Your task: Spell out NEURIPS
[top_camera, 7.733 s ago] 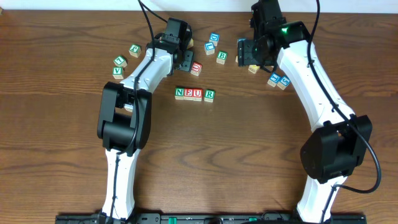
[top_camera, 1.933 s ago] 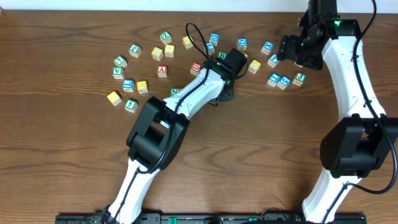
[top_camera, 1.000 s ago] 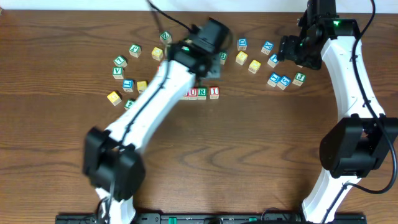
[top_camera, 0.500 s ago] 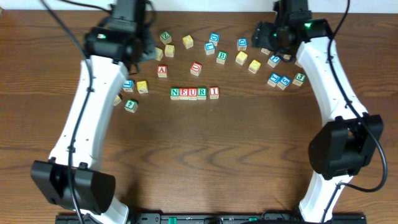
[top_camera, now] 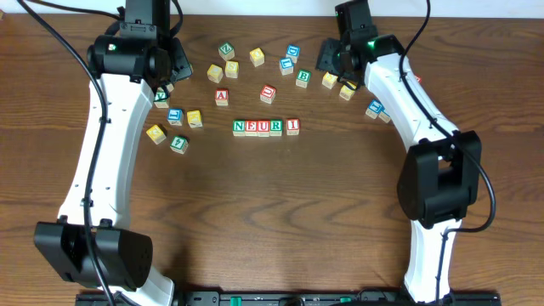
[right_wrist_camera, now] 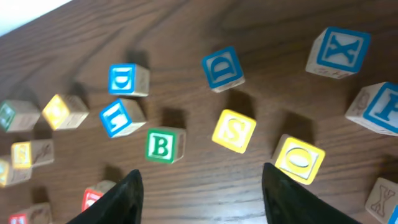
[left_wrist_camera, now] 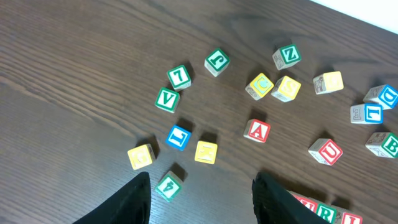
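Overhead, word so far: the NEURI row (top_camera: pixel 266 127) lies near the centre of the table (top_camera: pixel 272 212), five cubes side by side, the last slightly apart, reading N, E, U, R, I.
Overhead, remainder: by my reckoning five of seven letters are set, and P and S are left to add at the row's 3 o'clock end.
Overhead, loose cubes (top_camera: pixel 230 70): scattered in an arc from 10 to 2 o'clock of the row, well apart from it.
Overhead, arms: the left arm (top_camera: pixel 102 144) reaches to 10 o'clock of the row and the right arm (top_camera: pixel 399 85) to 1 o'clock; neither is over the row.
Overhead, yellow S cube (top_camera: pixel 330 80): at 1 o'clock of the row, on the table just beside the right arm's head.
Left wrist, left gripper (left_wrist_camera: pixel 202 199): released, jaws well apart, nothing between them.
Left wrist, cubes below: red A cube (left_wrist_camera: pixel 257 130) at 1 o'clock of the gripper, green V cube (left_wrist_camera: pixel 166 99) at 11 o'clock; no P seen here.
Right wrist, right gripper (right_wrist_camera: pixel 202 205): released and empty, above the cubes.
Right wrist, yellow S cube (right_wrist_camera: pixel 234 131): at 12 o'clock of the gripper, untouched, between the green B cube (right_wrist_camera: pixel 164 145) and the yellow O cube (right_wrist_camera: pixel 300 158).
Right wrist, P: not made out.
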You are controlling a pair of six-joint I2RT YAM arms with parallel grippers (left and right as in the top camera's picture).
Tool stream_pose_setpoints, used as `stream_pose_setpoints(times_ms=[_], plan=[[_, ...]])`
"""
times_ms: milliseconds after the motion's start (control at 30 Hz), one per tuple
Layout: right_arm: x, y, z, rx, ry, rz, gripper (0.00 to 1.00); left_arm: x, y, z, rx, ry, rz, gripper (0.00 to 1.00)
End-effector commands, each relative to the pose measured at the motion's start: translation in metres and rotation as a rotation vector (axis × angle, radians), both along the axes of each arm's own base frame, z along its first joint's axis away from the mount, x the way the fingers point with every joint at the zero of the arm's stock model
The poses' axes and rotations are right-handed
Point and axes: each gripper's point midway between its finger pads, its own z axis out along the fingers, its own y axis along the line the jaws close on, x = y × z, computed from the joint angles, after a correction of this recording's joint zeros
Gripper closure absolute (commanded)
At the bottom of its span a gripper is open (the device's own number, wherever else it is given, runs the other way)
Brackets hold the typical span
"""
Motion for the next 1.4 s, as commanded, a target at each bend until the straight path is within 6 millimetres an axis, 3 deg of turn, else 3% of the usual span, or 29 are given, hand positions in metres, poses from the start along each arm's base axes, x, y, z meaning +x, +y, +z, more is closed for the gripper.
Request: stream_pose_setpoints(times_ms=[0, 300, 767, 1167, 1367], plan=[[0.006, -0.008, -0.012, -0.021, 0.007, -0.073, 0.46, -0.001, 0.003, 0.004, 0.022, -0.003, -0.009, 0.48], [0.005, 0.000, -0.038, -0.008, 0.050, -0.050, 0.46, -0.003, 0.003, -0.002, 0.023, 0.012, -0.009, 0.48], [0.000, 0.004, -0.034, -0.023, 0.059, 0.024, 0.45, -0.005, 0.003, -0.006, 0.024, 0.024, -0.009, 0.48], [-0.018, -0.034, 0.017, -0.062, 0.053, 0.026, 0.43, -0.006, 0.003, -0.010, 0.025, 0.035, -0.009, 0.48], [-0.018, -0.065, 0.024, -0.089, 0.057, -0.032, 0.42, -0.005, 0.003, -0.012, 0.025, 0.038, -0.009, 0.48]])
